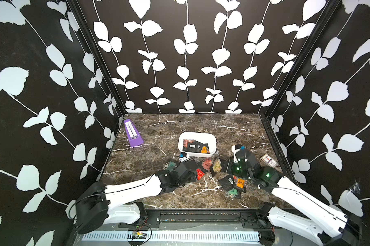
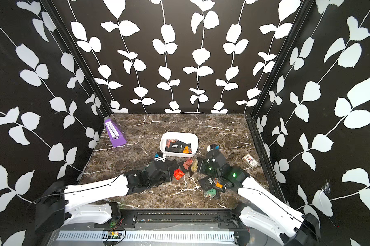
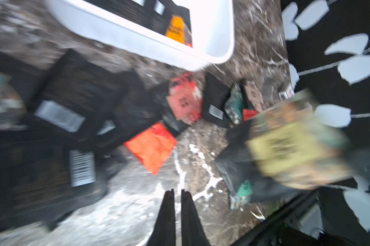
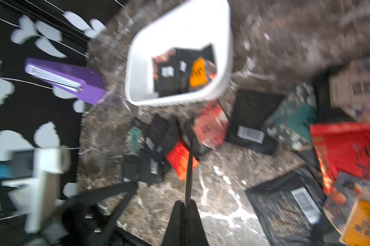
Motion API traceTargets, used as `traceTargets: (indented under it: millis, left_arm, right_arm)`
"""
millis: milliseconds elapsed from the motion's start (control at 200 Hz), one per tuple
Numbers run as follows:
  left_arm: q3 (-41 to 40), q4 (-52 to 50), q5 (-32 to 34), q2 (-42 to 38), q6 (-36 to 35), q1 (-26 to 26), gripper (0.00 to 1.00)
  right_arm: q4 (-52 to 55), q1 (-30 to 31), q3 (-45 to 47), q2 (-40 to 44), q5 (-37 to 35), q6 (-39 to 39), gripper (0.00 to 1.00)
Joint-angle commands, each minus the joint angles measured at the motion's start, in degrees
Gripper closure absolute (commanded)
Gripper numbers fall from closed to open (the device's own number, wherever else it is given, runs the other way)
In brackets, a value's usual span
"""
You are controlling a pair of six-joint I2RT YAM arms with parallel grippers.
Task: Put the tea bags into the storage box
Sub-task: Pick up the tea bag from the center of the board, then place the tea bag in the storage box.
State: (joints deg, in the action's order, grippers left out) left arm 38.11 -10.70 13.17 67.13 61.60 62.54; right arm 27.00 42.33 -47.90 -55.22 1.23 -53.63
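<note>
Nearest you, both arms reached low over the marble table (image 1: 190, 198), among the loose tea bags (image 1: 230, 182). Your left gripper (image 3: 177, 192) was all but closed, on nothing. Your right gripper (image 4: 185, 204) was pinched tight on a tan tea bag (image 1: 217, 165), held edge-on: the carry step, I'd judge. Next it needed lifting over the near wall of the storage box (image 1: 212, 141) just beyond, where several sachets (image 1: 193, 146) lay, then releasing.

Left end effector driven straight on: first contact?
Probably the orange-red tea bag lying just ahead of the left end effector; depth is blurred, so bare table may come first.
</note>
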Motion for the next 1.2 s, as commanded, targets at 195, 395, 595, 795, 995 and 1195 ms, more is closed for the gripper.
traceTargets:
  millis: [195,395,595,795,995,1195]
  left_arm:
    - [-9.27,-2.06,5.81,-10.57,3.29,0.12,0.91]
    - [-11.66,-2.62,6.24,-14.86,3.12,0.08,0.92]
    - [-13.05,-3.58,6.71,-17.82,3.01,0.12,0.92]
    - [-14.07,-4.32,6.94,-20.56,3.0,0.12,0.92]
    - [-13.85,-3.79,6.4,-22.57,1.81,0.12,0.92]
    - [-13.55,1.45,4.64,-20.57,0.82,0.11,0.92]
  right_arm:
    - [-2.26,-2.89,-22.68,-23.14,-1.24,10.27,1.0]
    - [-2.76,-4.5,-36.7,-40.11,-2.07,11.68,1.0]
    - [-0.27,-4.89,-45.22,-51.31,-2.47,11.01,1.0]
    - [2.03,-5.92,-43.78,-51.33,-4.2,11.24,0.52]
    - [6.04,-6.48,-35.49,-39.25,-9.53,14.79,0.43]
    - [11.53,-6.47,-19.08,-20.02,-12.26,12.75,0.43]
